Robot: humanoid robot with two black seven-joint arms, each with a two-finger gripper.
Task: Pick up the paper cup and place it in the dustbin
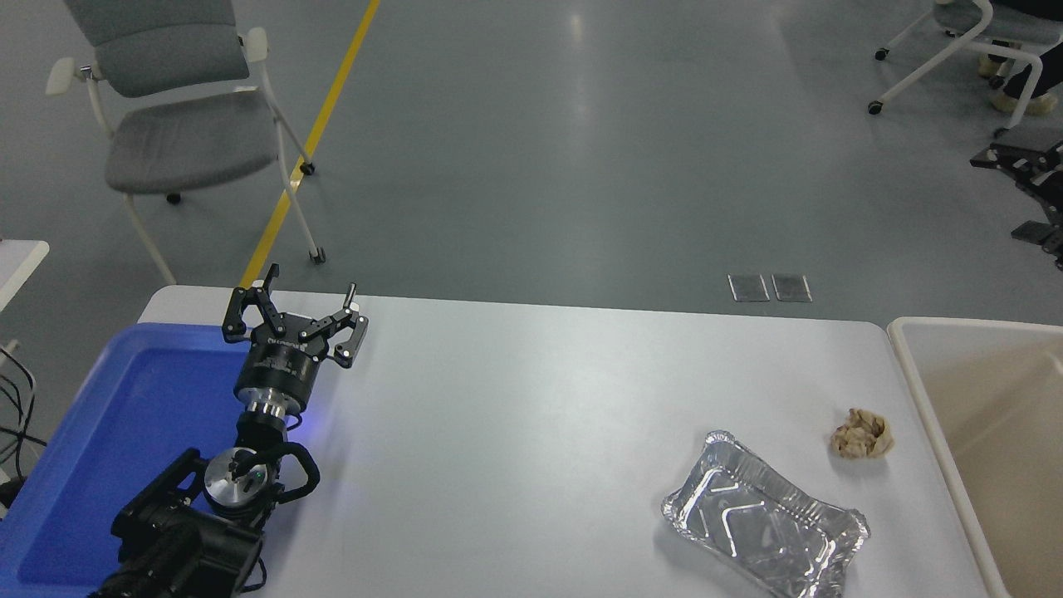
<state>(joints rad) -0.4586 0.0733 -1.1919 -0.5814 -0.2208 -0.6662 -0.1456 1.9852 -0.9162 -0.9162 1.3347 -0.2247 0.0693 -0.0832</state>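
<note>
No paper cup shows anywhere in the head view; it is hidden or out of view. The cream dustbin point(905, 340) stands against the table's right end, cut off by the picture's edge, and the part of its inside that shows is bare. My right gripper point(1026, 195) enters at the right edge, high above the floor beyond the table's far right corner, only partly in view. My left gripper point(311, 284) is open and empty, parked at the table's far left over the corner of the blue tray.
A shiny foil tray point(764, 527) lies at the front right of the table. A crumpled brown paper ball point(862, 433) lies beside the dustbin. A blue plastic tray point(124, 415) is at the left. Grey chairs point(183, 124) stand on the floor beyond.
</note>
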